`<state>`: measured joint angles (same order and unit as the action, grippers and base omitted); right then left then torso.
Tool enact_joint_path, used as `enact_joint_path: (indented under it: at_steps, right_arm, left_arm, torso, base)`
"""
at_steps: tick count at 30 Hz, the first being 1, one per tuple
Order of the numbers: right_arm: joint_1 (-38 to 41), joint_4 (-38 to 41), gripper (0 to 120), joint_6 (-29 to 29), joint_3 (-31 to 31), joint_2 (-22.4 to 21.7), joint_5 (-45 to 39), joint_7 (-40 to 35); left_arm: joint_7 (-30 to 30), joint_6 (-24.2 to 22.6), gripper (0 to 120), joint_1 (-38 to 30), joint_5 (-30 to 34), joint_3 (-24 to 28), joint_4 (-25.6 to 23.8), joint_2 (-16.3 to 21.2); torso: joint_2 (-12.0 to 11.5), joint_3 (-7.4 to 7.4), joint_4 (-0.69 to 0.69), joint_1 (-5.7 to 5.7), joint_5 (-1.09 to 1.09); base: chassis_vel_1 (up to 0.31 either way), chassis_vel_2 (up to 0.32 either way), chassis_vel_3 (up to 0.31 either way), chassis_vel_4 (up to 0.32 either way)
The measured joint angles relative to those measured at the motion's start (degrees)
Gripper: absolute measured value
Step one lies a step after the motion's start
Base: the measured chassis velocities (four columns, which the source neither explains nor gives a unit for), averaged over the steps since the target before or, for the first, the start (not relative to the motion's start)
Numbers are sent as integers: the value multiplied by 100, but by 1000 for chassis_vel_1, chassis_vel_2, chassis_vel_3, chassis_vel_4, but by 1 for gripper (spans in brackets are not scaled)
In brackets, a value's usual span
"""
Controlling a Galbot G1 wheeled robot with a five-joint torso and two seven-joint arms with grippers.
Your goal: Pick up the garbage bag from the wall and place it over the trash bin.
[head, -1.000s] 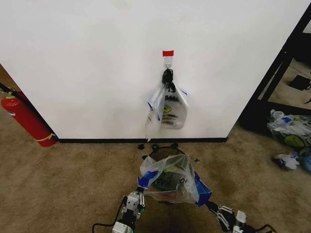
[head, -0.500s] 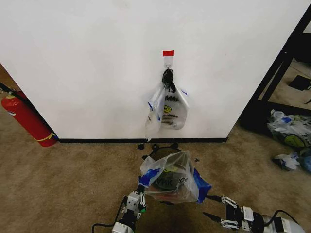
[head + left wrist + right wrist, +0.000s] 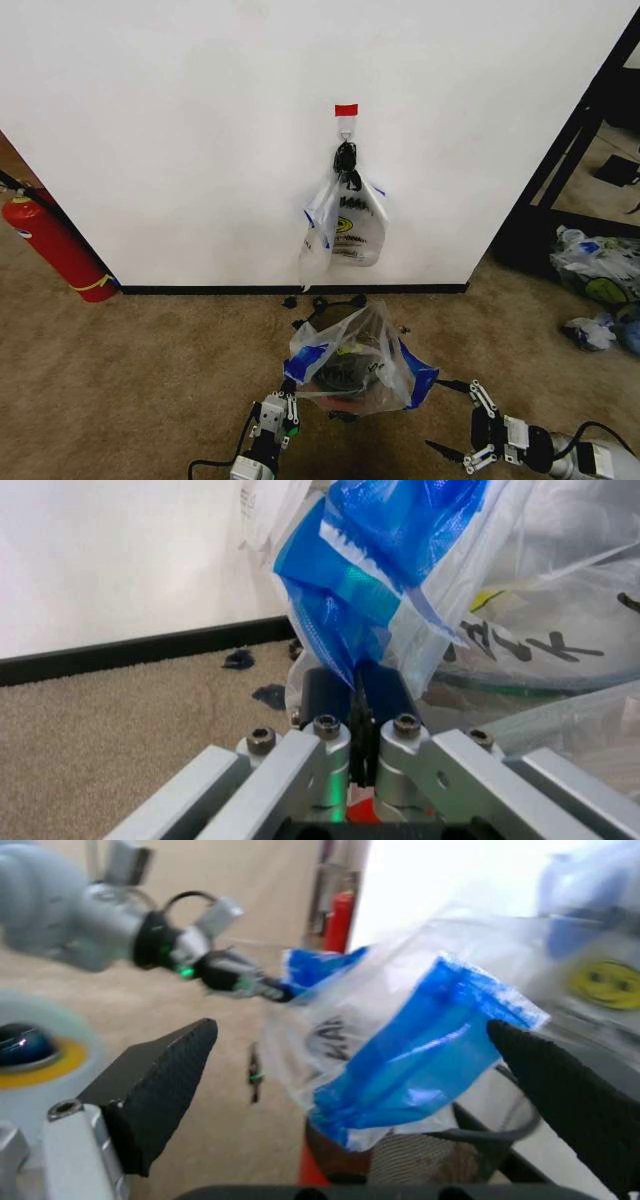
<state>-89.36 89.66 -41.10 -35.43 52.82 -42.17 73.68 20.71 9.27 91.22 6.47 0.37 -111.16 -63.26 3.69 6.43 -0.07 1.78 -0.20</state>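
The garbage bag (image 3: 350,362), translucent with blue handles, is draped over the trash bin (image 3: 331,302), whose black rim shows just behind it. My left gripper (image 3: 286,388) is shut on the bag's left blue handle (image 3: 345,622), seen up close in the left wrist view with the jaws pressed together (image 3: 360,694). My right gripper (image 3: 436,412) stands open on the bag's right, apart from the right blue handle (image 3: 421,380). In the right wrist view the fingers (image 3: 165,1080) spread wide before that handle (image 3: 420,1050), with black mesh (image 3: 425,1166) below. The wall (image 3: 180,130) carries a red-taped hook (image 3: 346,112).
More smiley bags (image 3: 345,228), bunched by a black knot, hang from the hook. A red fire extinguisher (image 3: 55,245) leans at the left. Black shelving (image 3: 575,160) and stuffed bags (image 3: 600,270) sit at the right. Small black bits (image 3: 290,302) lie by the baseboard.
My right gripper has let go of the bag's right handle, opened wide and risen. The bag's top edge has billowed up higher over the bin. The left gripper has held still.
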Motion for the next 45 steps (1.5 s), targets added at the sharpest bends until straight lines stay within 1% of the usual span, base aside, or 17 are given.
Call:
enact_joint_path:
  at_steps: [3, 4, 8, 10, 13, 15, 17, 20, 23, 24, 25, 29, 31, 33, 36, 38, 45]
  right_arm:
    - [-30, -9, 100, -51, 49, 37, 5, -193]
    - [-129, -37, 93, -185, 190, 126, 53, -767]
    - [-451, -27, 77, -330, 456, 243, 78, -1855]
    - [-561, -3, 73, -343, 532, 273, 78, -2082]
    - [-809, 91, 61, -358, 759, 359, 57, -2740]
    - [-923, 184, 52, -364, 982, 409, -30, -3189]
    - [-1013, 293, 49, -365, 1201, 419, -303, -3493]
    - [-1087, 376, 49, -359, 1359, 412, -608, -3582]
    - [-1247, 525, 49, -213, 1550, 353, -1224, -3453]
    - [-1307, 592, 53, -103, 1585, 318, -1461, -3321]
    - [-1307, 592, 53, -103, 1585, 318, -1461, -3321]
    - [-1488, 783, 71, 279, 1541, 210, -1935, -2921]
    - [-1494, 804, 79, 346, 1496, 185, -2005, -2911]
    - [-1504, 827, 82, 378, 1485, 167, -2040, -2921]
    - [-1582, 938, 95, 460, 1418, 89, -2071, -2982]
    - [-1657, 999, 99, 499, 1345, 13, -1996, -3008]
    - [-1617, 995, 100, 569, 1246, -161, -1906, -3044]
  left_arm:
    - [0, 0, 0, 2, -3, 1, 1, 3]
    - [0, 0, 0, 6, -8, -8, 2, 21]
    - [2, 0, 0, 0, -7, -20, 1, 49]
    - [2, -1, 0, -5, -7, -17, 2, 52]
    - [3, 6, 0, -10, -7, -6, 11, 47]
    - [2, 13, 0, -9, -9, 4, 22, 42]
    - [2, 16, 0, -5, -17, 13, 25, 42]
    - [1, 19, 0, -4, -21, 14, 26, 43]
    - [1, 23, 0, -3, -24, 14, 25, 55]
    - [0, 24, 0, -2, -25, 15, 25, 59]
    - [0, 24, 0, -2, -25, 15, 25, 59]
    - [-1, 29, 0, -1, -28, 15, 23, 66]
    - [-1, 34, 0, 1, -28, 16, 19, 67]
    - [-2, 36, 0, 3, -28, 16, 15, 70]
    - [-2, 41, 0, 9, -28, 11, -2, 87]
    - [-2, 45, 0, 13, -28, 2, -7, 99]
    - [-2, 51, 0, 5, -28, 16, -8, 90]
  torso:
    - [0, 0, 0, 0, 1]
    - [0, 0, 0, 0, 0]
    - [0, 0, 0, 0, 0]
    - [0, 0, -1, 0, 0]
    - [0, 0, -3, 0, -1]
    - [0, 0, 1, 0, 0]
    - [0, 0, 0, 0, -1]
    - [0, 0, 0, 0, 0]
    - [0, 0, -1, 0, 0]
    - [0, 0, 0, 0, 0]
    - [0, 0, 0, 0, 0]
    - [0, 0, -2, 0, -1]
    - [0, 0, 0, 0, 0]
    - [0, 0, 0, 0, 0]
    - [0, 0, 0, 0, 0]
    - [0, 0, -1, 0, 0]
    - [0, 0, -1, 0, -1]
  base:
    - [0, 0, 0, 0]
    - [0, 0, 0, 0]
    - [0, 0, 0, 0]
    - [0, 0, 0, 0]
    - [0, 0, 0, 0]
    - [0, 0, 0, 0]
    - [0, 0, 0, 0]
    - [0, 0, 0, 0]
    - [0, 0, 0, 0]
    - [0, 0, 0, 0]
    - [0, 0, 0, 0]
    - [0, 0, 0, 0]
    - [0, 0, 0, 0]
    - [0, 0, 0, 0]
    - [0, 0, 0, 0]
    - [0, 0, 0, 0]
    - [0, 0, 0, 0]
